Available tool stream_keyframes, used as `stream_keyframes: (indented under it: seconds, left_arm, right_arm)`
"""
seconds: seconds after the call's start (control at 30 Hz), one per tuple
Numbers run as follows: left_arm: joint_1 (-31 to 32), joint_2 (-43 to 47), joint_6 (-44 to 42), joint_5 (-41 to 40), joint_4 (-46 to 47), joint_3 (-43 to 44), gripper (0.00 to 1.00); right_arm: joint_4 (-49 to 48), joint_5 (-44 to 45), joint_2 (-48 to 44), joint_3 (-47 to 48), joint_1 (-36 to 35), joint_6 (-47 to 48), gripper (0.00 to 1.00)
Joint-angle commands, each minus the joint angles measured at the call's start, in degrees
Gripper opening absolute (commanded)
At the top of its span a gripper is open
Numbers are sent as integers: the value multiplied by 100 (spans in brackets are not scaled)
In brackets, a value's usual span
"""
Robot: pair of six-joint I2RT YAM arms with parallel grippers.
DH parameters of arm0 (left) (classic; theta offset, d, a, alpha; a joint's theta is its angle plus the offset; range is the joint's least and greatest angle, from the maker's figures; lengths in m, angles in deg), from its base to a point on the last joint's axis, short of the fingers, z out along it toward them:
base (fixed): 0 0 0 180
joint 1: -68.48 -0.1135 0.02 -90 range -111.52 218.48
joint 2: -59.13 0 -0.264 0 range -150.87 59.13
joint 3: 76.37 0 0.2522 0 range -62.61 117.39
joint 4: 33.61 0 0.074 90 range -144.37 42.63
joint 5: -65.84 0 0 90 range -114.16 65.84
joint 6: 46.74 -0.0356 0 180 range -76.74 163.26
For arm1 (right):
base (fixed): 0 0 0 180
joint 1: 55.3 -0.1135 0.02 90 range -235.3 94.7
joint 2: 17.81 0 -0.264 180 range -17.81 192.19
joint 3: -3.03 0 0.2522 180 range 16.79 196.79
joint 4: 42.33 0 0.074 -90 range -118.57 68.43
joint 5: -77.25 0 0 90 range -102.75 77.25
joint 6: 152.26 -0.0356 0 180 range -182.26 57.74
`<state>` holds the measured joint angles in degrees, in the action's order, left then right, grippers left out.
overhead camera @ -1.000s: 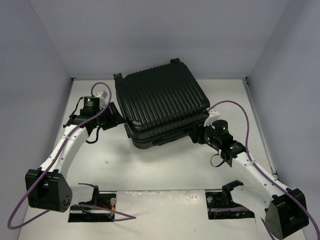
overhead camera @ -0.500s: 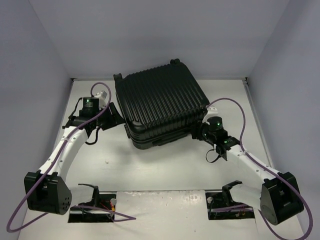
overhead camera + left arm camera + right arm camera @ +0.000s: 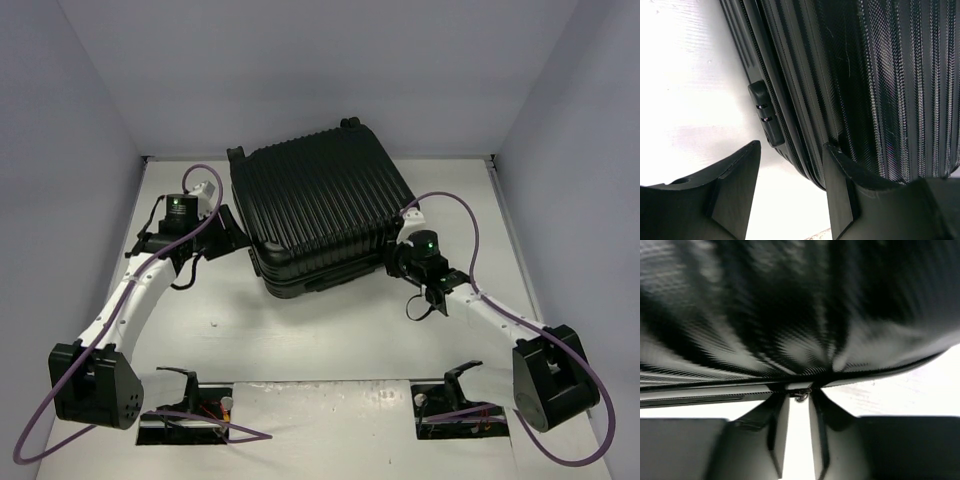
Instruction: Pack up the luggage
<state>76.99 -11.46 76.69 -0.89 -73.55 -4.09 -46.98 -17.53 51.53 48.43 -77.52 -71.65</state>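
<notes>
1. The suitcase [image 3: 320,215] is laid flat and closed on the white table [image 3: 300,330]. It is set near the middle and toward the far wall, with its ribbed shell upward and its sides slightly askew to the table's edges.
2. Small black wheels [image 3: 236,153] are seen at its far edge.
3. A zip seam [image 3: 782,130] is run along its left side, and a small lock [image 3: 765,120] is set against that seam.
4. The left gripper [image 3: 790,172] is placed at the suitcase's left side. Its jaws are about half open, and the suitcase's lower edge is seen between them. One finger [image 3: 735,185] is seen over bare table, apart from the shell. The other [image 3: 850,195] is seen in front of the ribbed shell, and contact there cannot be told. Nothing is gripped.
5. The right gripper [image 3: 800,405] is placed at the suitcase's near right corner. A small metal zip pull [image 3: 801,396] is seen between its fingertips, and only a narrow gap is left between the jaws. That view is blurred, so it cannot be told whether the pull is pinched.
6. Purple cables [image 3: 470,225] are looped along both arms.
7. The table is enclosed by grey walls [image 3: 300,60] on three sides.
</notes>
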Motion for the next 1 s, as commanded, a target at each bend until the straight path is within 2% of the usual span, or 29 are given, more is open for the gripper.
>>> stream_keyframes:
  seconds: [0.0, 0.03, 0.13, 0.37, 0.5, 0.73, 0.97]
  left_arm:
    - [10, 177, 85, 187, 358, 11, 47]
    - [10, 177, 128, 213, 376, -25, 47]
    - [10, 168, 225, 301, 481, -192, 47]
    - [36, 151, 603, 477, 938, -517, 47]
    - [106, 107, 919, 600, 1245, -640, 47]
    - [660, 45, 1262, 389, 1755, -851, 47]
    - [1135, 1, 1526, 117, 2072, -983, 47]
  right_arm:
    - [-882, 74, 88, 89, -20, 332, 15]
    - [-918, 47, 106, 97, -19, 350, 9]
    - [-980, -6, 89, 97, -28, 499, 0]
    - [-770, -366, -316, 62, -317, 456, 0]
    - [-646, -279, -465, 88, -1027, 324, 0]
    - [-277, -200, -334, 554, -1986, 87, 0]
    - [-57, -584, -167, 791, -2506, -2, 0]
